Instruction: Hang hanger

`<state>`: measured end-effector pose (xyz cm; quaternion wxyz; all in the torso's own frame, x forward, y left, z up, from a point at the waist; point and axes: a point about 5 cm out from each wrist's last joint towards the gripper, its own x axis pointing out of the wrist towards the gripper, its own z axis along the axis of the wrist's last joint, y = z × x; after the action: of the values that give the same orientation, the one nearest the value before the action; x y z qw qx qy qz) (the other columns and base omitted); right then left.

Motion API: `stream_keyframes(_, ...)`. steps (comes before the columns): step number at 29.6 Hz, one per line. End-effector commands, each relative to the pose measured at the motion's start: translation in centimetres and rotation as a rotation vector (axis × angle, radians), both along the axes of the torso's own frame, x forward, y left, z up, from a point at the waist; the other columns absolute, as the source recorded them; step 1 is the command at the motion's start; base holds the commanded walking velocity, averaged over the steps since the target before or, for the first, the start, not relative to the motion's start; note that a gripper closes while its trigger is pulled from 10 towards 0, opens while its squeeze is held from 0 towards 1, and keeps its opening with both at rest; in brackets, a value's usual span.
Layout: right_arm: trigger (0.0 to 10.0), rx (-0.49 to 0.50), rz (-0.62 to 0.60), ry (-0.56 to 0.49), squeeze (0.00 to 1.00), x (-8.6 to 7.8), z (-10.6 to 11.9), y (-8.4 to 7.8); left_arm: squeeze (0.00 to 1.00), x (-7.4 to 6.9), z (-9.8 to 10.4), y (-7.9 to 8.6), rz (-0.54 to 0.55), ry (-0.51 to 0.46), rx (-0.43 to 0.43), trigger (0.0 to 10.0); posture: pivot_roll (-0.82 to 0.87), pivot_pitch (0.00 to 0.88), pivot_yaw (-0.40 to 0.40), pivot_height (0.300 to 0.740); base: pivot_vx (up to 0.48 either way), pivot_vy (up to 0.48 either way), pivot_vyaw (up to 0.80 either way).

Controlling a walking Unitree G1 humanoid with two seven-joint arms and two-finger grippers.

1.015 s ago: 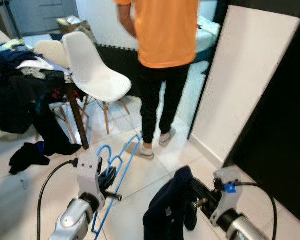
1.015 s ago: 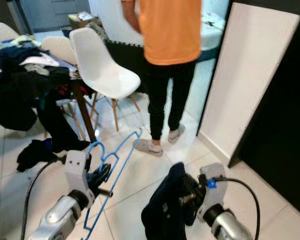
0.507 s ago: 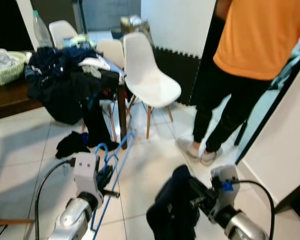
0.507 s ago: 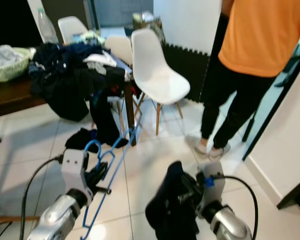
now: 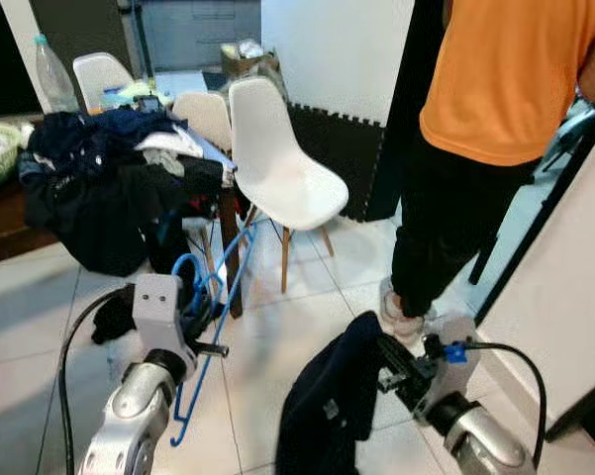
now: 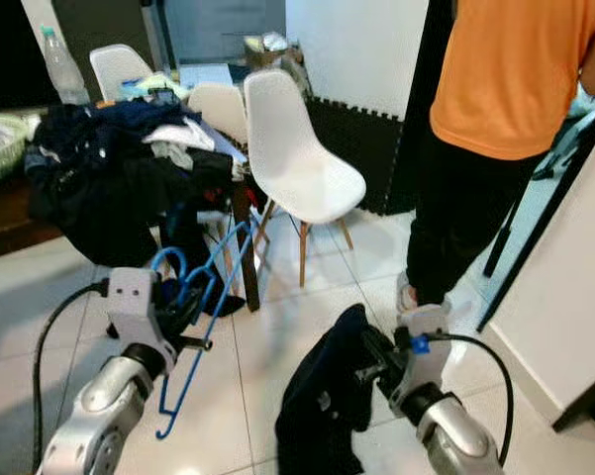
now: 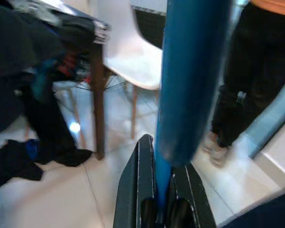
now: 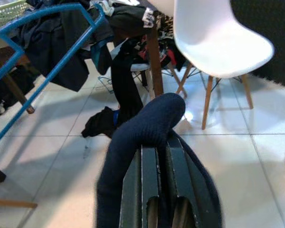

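Low at our left, our left tool is closed on the blue hanger, its two black fingers pinching the bar; the hanger slants from our grip up toward the counter, its hook curling beside the tool. At our right, our right tool is clamped on a dark garment, which bunches over the fingers and hangs toward the tiled floor. Ahead of us the counter carries a heap of dark clothes, with a plastic bottle behind it. More clothing trails down the counter leg to the floor. Near that leg stands a white chair. Beyond our right tool a person in an orange shirt stands beside a white panel.
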<state>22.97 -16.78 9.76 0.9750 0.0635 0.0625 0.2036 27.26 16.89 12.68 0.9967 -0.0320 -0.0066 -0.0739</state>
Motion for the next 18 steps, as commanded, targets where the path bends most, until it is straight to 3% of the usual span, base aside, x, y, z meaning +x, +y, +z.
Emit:
stream_keyframes(1, 10.0, 0.006, -0.008, -0.026, 0.00, 0.5, 0.7, -0.2, 0.00, 0.7, 1.3, 0.2, 0.010, -0.039, 0.004, 10.0, 0.10, 0.000, -0.023, 0.740, 0.371, 0.000, 0.00)
stream_keyframes(4, 10.0, 0.006, -0.009, -0.033, 0.00, 0.7, 0.8, -0.1, 0.00, 1.0, 2.1, 0.3, 0.017, -0.063, 0.005, 10.0, 0.10, 0.000, -0.022, 0.740, 0.369, 0.000, 0.00)
stream_keyframes(8, 10.0, 0.011, 0.000, -0.066, 0.00, 1.5, 1.8, 0.4, 0.00, 1.8, 4.7, 1.1, 0.049, -0.142, 0.020, 10.0, 0.11, 0.000, -0.019, 0.740, 0.372, 0.000, 0.00)
stream_keyframes(18, 10.0, 0.018, 0.013, -0.109, 0.00, 2.6, 3.1, 1.3, 0.00, 2.3, 7.3, 1.6, 0.074, -0.218, 0.034, 10.0, 0.13, 0.000, -0.020, 0.740, 0.469, 0.000, 0.00)
